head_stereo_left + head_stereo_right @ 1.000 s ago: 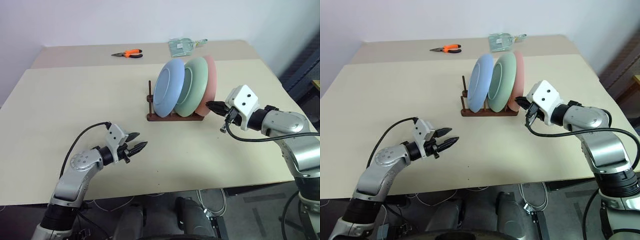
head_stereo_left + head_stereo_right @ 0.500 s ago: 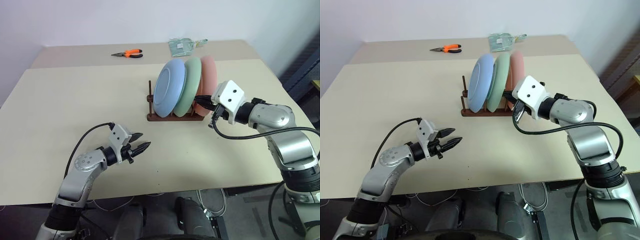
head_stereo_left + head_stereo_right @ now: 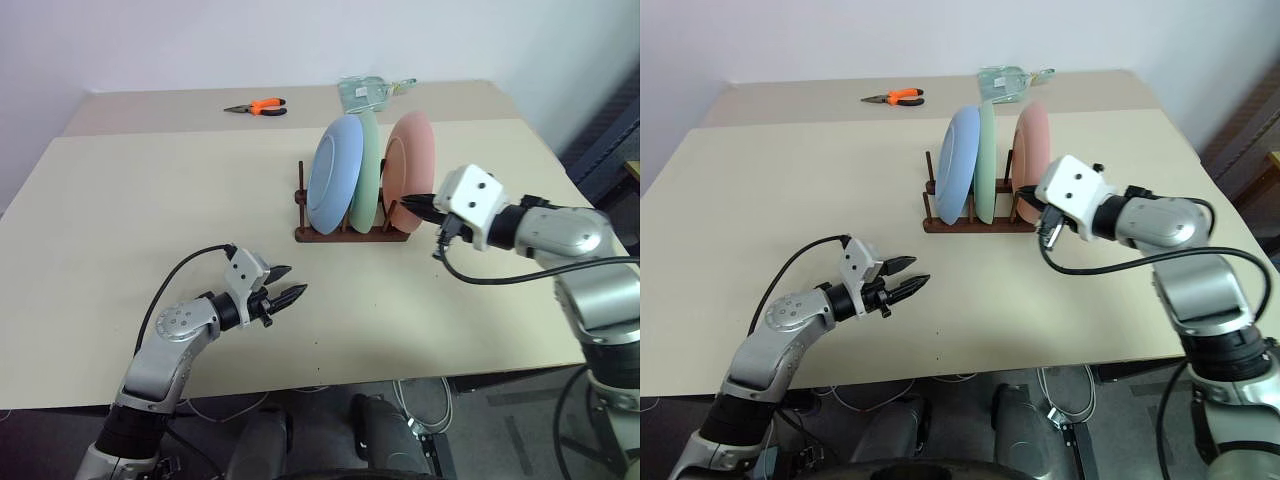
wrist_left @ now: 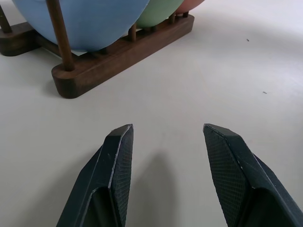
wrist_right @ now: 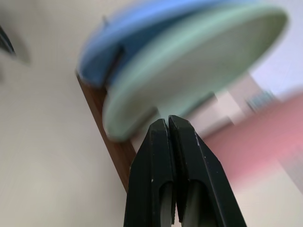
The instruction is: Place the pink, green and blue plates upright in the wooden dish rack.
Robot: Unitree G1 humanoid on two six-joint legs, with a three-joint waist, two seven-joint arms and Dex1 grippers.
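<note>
1. The rack [image 3: 345, 232] stands on the counter [image 3: 150, 220], past the middle and toward the far edge. All three plates stand on edge in it.
2. The blue plate [image 3: 335, 175] sits at the rack's left end. The green plate [image 3: 366, 172] is just behind it, touching or nearly touching. The pink plate [image 3: 408, 168] stands at the rack's right end, with a visible gap between it and the green plate.
3. The right gripper [image 3: 418, 203] has its fingers [image 5: 166, 142] pressed together with nothing between them. Its tip is at the lower face of the pink plate, on the side facing the rack's left end. Contact cannot be confirmed.
4. The left gripper [image 3: 283, 296] hovers low over the counter, well in front of the rack. Its fingers [image 4: 118, 156] are parted and empty.
5. Handling judgement: the plates look like light, stiff, matte plastic. Breakage is unlikely, but a light plate on edge is likely to tip or roll out of the pegs under a small push.
6. Handling judgement: the rack also looks light and may slide on the smooth counter if a plate is pushed sideways.
7. Where to grip: take a plate by its upper rim, one finger on each face. For straightening, press low on the face near the pegs.
8. The task appears almost complete. Only the plates' seating may need checking.
</note>
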